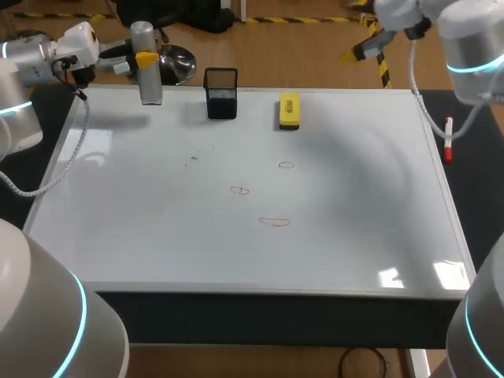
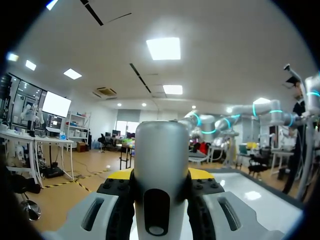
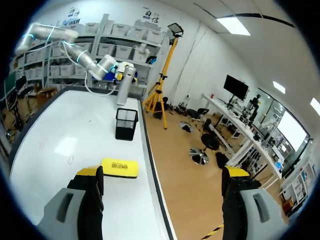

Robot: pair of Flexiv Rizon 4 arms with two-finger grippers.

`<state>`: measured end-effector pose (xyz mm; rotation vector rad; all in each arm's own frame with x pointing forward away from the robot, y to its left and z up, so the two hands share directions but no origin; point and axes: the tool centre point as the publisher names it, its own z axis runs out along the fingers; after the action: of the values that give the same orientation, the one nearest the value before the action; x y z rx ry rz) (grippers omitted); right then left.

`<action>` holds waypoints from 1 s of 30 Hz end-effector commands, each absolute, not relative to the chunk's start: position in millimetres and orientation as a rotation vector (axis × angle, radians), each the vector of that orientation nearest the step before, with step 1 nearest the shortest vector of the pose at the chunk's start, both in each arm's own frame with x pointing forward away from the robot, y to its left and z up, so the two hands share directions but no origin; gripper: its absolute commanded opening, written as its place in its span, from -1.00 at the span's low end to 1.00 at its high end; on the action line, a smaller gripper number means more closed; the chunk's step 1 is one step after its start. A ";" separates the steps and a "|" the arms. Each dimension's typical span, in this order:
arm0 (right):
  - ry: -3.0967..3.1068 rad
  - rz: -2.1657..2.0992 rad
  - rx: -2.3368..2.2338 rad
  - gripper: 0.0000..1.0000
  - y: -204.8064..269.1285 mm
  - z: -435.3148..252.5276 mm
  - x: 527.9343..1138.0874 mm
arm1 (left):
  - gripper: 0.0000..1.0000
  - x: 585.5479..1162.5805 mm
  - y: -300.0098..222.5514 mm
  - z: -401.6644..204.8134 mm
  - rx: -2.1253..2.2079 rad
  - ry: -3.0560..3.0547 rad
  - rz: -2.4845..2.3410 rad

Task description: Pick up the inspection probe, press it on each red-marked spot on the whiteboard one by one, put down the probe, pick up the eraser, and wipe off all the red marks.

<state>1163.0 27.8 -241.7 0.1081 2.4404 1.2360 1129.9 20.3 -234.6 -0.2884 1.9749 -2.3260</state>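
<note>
Head view: left gripper (image 1: 144, 60) pinches the probe (image 1: 147, 80) upright over the desk's (image 1: 354, 236) far-left corner; right gripper (image 3: 160, 176) spread wide

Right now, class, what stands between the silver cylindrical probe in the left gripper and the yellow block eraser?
The black mesh pen holder, at the far edge of the whiteboard; the head view shows it.

Left claw (image 2: 160, 175) has the grey probe (image 2: 161, 145) pinched upright between its fingers (image 2: 119, 200), one on each side. The probe has a rounded top and a dark oval slot low on its front, and the yellow tips peek out behind it. A strip of glossy whiteboard (image 2: 255, 195) shows beside the claw.
</note>
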 end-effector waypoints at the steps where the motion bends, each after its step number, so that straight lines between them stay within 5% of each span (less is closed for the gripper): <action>1: 2.957 1.038 -0.718 1.00 40.5 -250.6 1174.6 | -1.00 1124.9 18.5 -230.8 -0.306 1.971 -2.309; 30: 2.801 0.205 -1.608 1.00 79.2 -327.0 1155.6 | -1.00 1124.9 18.5 -230.8 -0.306 1.971 -2.309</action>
<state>1152.1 71.5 -323.6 -1.0840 2.6916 0.6248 1128.6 20.0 -234.0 -0.2973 1.9723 -2.3197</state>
